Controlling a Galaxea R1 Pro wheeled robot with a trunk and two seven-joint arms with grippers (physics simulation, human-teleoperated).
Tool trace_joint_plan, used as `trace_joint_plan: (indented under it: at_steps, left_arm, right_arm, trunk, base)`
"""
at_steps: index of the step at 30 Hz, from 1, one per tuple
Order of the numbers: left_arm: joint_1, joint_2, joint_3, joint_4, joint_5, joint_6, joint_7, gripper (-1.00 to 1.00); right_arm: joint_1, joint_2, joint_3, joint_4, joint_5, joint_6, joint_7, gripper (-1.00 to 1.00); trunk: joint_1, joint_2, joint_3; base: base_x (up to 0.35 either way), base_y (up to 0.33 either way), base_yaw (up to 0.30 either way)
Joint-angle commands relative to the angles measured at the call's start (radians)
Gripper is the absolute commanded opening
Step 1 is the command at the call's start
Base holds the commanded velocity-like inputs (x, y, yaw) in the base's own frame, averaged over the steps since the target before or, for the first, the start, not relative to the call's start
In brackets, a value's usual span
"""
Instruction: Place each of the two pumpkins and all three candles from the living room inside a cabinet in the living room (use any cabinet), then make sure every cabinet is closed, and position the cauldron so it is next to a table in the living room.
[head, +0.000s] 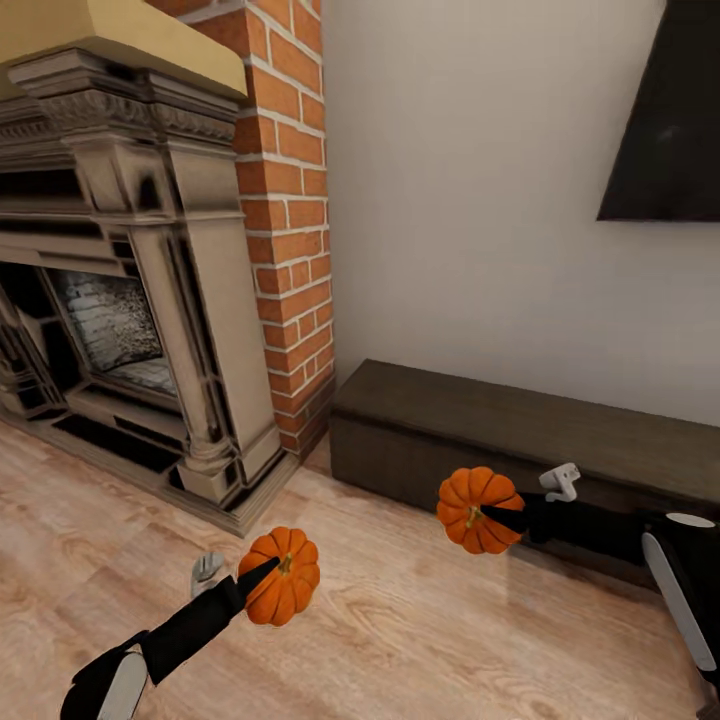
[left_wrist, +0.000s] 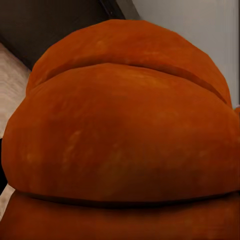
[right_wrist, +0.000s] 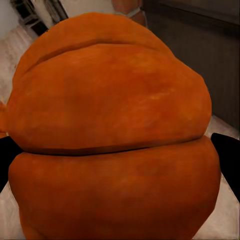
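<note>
while both arms carry a load in front of the low unit, the views read like this:
head view, left: the left gripper (head: 262, 583) is clenched around one pumpkin (head: 288, 590), held above the wood floor (head: 400, 640) near the fireplace (head: 140, 330).
head view, right: the right gripper (head: 500, 518) grasps the second pumpkin (head: 470, 505), just in front of the dark cabinet (head: 520, 430), whose fronts look flush.
left wrist view: the orange ribs of the pumpkin (left_wrist: 125, 135) sit very close to the lens; the fingers are hidden.
right wrist view: the pumpkin (right_wrist: 110, 135) sits between dark finger pads (right_wrist: 227, 155), the cabinet front (right_wrist: 200, 55) beyond.
risk: with both claws full, no hand is free to open a drawer; pushing the front with a pumpkin can make it slip out and roll away.
</note>
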Motion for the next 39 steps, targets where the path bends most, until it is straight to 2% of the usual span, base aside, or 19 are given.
trace_joint_plan:
  at_steps: [1,6,12,14,15,17,19,21,28,39]
  left_arm:
    - [0.000,-0.001,0.001,-0.005,0.011,0.014,0.009,-1.00]
    - [-0.001,-0.003,-0.003,-0.014,0.018,0.022,0.063,-1.00]
    - [-0.001,-0.005,-0.018,-0.015,0.023,0.024,0.080,-1.00]
    - [-0.010,-0.029,-0.024,-0.015,0.016,0.025,0.091,-1.00]
    - [-0.016,-0.038,-0.032,-0.013,0.014,0.025,0.097,-1.00]
    - [-0.032,-0.054,-0.070,-0.009,0.011,0.025,0.139,-1.00]
    - [-0.043,-0.055,-0.120,-0.007,0.017,0.025,0.165,-1.00]
    - [-0.046,-0.057,-0.137,-0.005,0.020,0.025,0.174,-1.00]
    - [-0.048,-0.056,-0.143,0.000,0.019,0.024,0.183,-1.00]
    - [-0.049,-0.056,-0.143,0.002,0.018,0.023,0.196,-1.00]
  right_arm:
    - [-0.001,0.000,0.000,0.000,-0.009,0.008,0.001,-1.00]
    - [-0.001,0.000,0.000,0.000,-0.009,0.008,0.001,-1.00]
    - [-0.002,0.000,-0.001,0.000,-0.009,0.008,0.002,-1.00]
    - [-0.001,0.000,-0.003,0.000,-0.009,0.004,0.003,-1.00]
    - [-0.001,0.000,-0.019,0.000,-0.010,0.004,0.004,-1.00]
    - [-0.001,0.001,-0.055,-0.001,-0.015,0.006,0.006,-1.00]
    - [0.001,0.004,-0.093,0.000,-0.018,0.005,0.006,-1.00]
    - [0.002,0.003,-0.108,0.000,-0.019,0.004,0.006,-1.00]
    - [0.001,0.001,-0.116,0.000,-0.020,-0.005,0.006,-1.00]
    - [-0.001,0.001,-0.117,-0.001,-0.020,-0.007,0.006,-1.00]
  trunk:
    - [-0.001,0.000,0.003]
    - [-0.003,0.001,0.022]
    - [-0.006,0.002,0.046]
    - [-0.007,0.003,0.053]
    - [-0.007,0.003,0.057]
    - [-0.008,0.004,0.065]
    - [-0.009,0.004,0.073]
    - [-0.010,0.005,0.080]
    - [-0.013,0.006,0.106]
    - [-0.018,0.009,0.132]
  base:
    - [-0.002,-0.010,-0.300]
    - [-0.001,-0.004,-0.300]
    - [0.000,0.000,-0.300]
    - [0.000,0.000,-0.158]
    - [0.000,0.000,-0.063]
    - [0.000,0.000,-0.025]
    - [0.000,0.000,-0.008]
    - [0.000,0.000,-0.003]
    - [0.000,0.000,0.000]
    - [0.000,0.000,0.000]
